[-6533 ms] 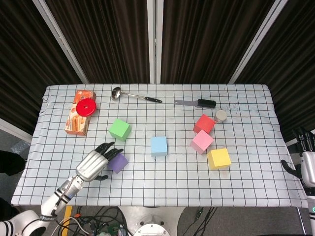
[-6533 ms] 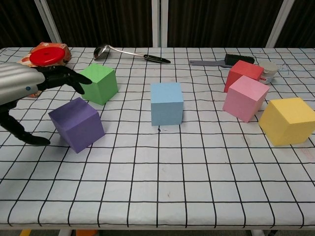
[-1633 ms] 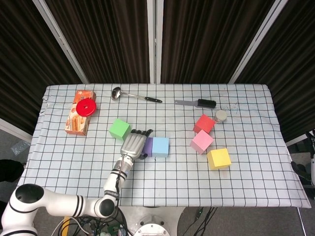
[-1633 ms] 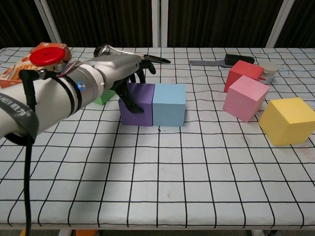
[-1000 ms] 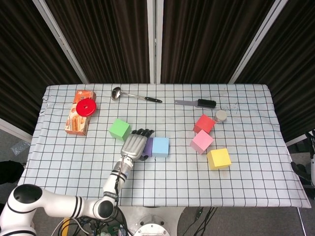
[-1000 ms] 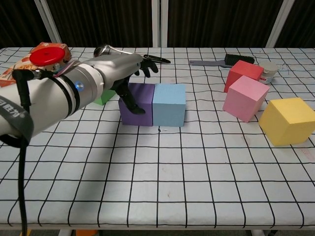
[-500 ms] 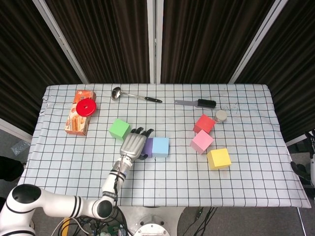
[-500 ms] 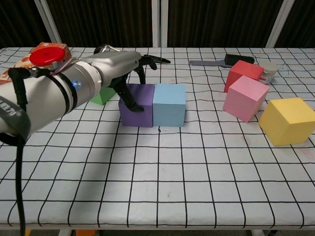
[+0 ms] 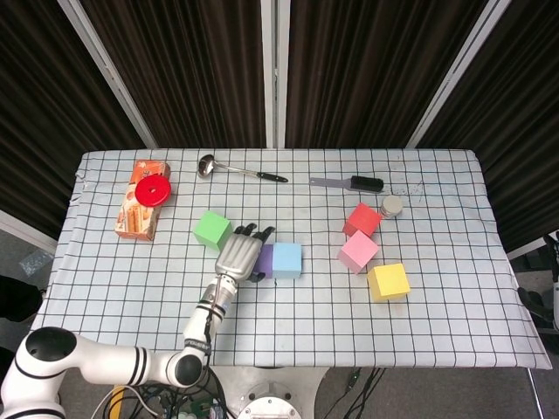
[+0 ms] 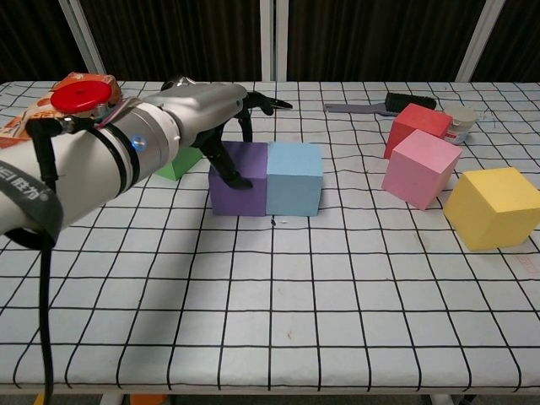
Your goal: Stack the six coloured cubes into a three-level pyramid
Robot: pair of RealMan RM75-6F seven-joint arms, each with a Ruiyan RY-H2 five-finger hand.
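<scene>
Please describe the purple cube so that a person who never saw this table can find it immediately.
Start at the middle of the checkered table, where two cubes sit side by side and touching. The purple cube is the left one of this pair, against the light blue cube. It is the only purple cube, and the left hand is over it.

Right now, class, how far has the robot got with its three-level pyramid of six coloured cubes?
Done: the purple cube sits flush against the light blue cube, starting the base. In hand: the left robot hand rests over the purple one. Left: the green cube, red cube, pink cube and yellow cube lie loose; nothing is stacked.
</scene>
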